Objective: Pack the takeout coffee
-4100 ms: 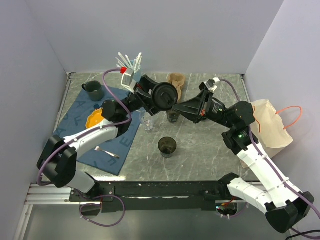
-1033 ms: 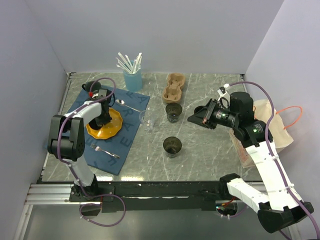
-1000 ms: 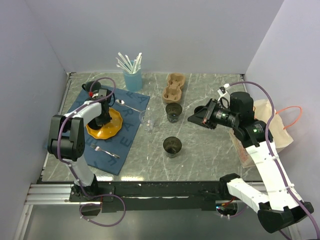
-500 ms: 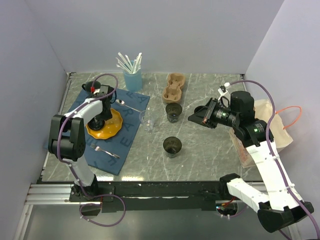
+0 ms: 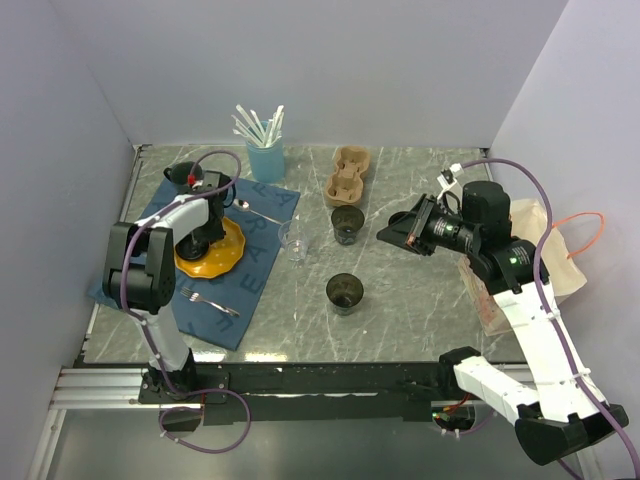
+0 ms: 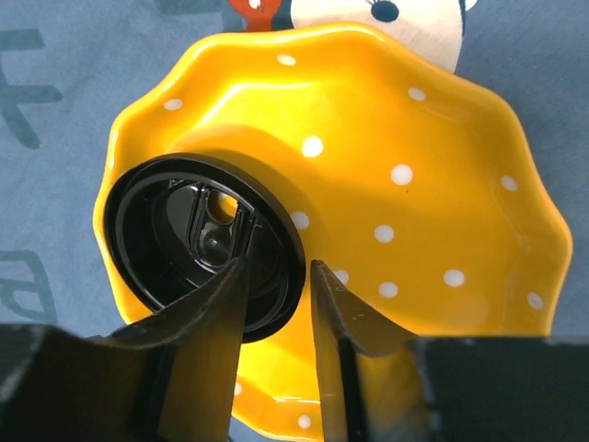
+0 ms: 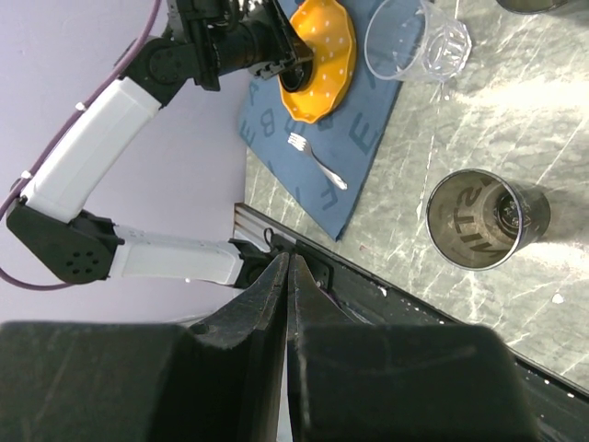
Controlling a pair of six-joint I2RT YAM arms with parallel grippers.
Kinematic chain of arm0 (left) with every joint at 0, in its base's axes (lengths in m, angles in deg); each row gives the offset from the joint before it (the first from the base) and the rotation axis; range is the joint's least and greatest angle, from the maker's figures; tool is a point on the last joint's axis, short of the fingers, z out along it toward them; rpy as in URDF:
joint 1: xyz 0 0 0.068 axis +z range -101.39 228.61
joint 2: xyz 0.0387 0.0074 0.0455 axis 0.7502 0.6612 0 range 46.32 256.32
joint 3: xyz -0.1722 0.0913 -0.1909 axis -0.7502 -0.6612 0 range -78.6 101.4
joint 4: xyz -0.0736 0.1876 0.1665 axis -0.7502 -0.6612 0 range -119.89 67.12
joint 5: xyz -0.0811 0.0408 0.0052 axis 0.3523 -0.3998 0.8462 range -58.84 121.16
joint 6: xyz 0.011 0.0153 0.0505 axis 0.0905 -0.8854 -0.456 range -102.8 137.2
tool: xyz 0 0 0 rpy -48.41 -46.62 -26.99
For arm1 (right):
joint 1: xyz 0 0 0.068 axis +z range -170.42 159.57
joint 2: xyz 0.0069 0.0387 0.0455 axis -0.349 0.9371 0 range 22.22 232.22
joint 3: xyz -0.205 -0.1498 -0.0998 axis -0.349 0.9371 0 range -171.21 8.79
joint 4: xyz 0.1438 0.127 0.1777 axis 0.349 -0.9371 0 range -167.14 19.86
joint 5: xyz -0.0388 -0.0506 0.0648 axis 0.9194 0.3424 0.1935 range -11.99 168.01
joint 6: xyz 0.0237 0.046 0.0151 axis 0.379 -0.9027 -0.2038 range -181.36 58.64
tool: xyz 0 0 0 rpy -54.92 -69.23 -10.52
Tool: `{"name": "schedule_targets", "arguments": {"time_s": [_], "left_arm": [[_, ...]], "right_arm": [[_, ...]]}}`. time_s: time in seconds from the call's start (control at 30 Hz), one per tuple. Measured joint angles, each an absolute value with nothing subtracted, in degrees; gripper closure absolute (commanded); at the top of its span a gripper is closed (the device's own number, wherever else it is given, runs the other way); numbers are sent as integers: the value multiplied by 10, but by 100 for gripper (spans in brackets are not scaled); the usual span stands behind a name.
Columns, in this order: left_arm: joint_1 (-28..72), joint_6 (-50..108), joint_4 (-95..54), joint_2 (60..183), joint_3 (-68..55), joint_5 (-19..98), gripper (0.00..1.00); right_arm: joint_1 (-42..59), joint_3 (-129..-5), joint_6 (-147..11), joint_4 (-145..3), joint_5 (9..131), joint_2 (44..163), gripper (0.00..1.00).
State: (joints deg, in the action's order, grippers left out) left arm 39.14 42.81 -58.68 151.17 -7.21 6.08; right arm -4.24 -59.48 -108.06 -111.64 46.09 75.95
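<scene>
Left wrist view: round black lid on the yellow plate (image 6: 442, 203), facing the camera; top view hides it under the left arm (image 5: 170, 215).
Left hand (image 6: 278, 267): closing on the lid's rim.
Right hand (image 7: 287, 258): pressed together, aloft.
Tumbler (image 7: 488, 219): upright on tabletop (image 7: 479, 120), contents unclear.

— Placemat?
— Blue placemat (image 5: 250, 278) flat on tabletop (image 5: 420, 300); spotted yellow plate (image 6: 414, 203) and fork (image 5: 208, 300) on it.
— Elsewhere?
— Clear glass (image 5: 293, 242) upright at the placemat's right edge; cup of straws (image 5: 265, 158) behind.
</scene>
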Motion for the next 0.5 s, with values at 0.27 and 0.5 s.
{"name": "schedule_targets", "arguments": {"time_s": [0.27, 0.5], "left_arm": [[389, 425, -596, 1519, -65, 63, 99], [387, 428, -625, 1486, -21, 120, 99]], "right_arm": [[-42, -604, -1075, -1118, 471, 760, 90], [-42, -611, -1065, -1117, 471, 762, 86]]}}
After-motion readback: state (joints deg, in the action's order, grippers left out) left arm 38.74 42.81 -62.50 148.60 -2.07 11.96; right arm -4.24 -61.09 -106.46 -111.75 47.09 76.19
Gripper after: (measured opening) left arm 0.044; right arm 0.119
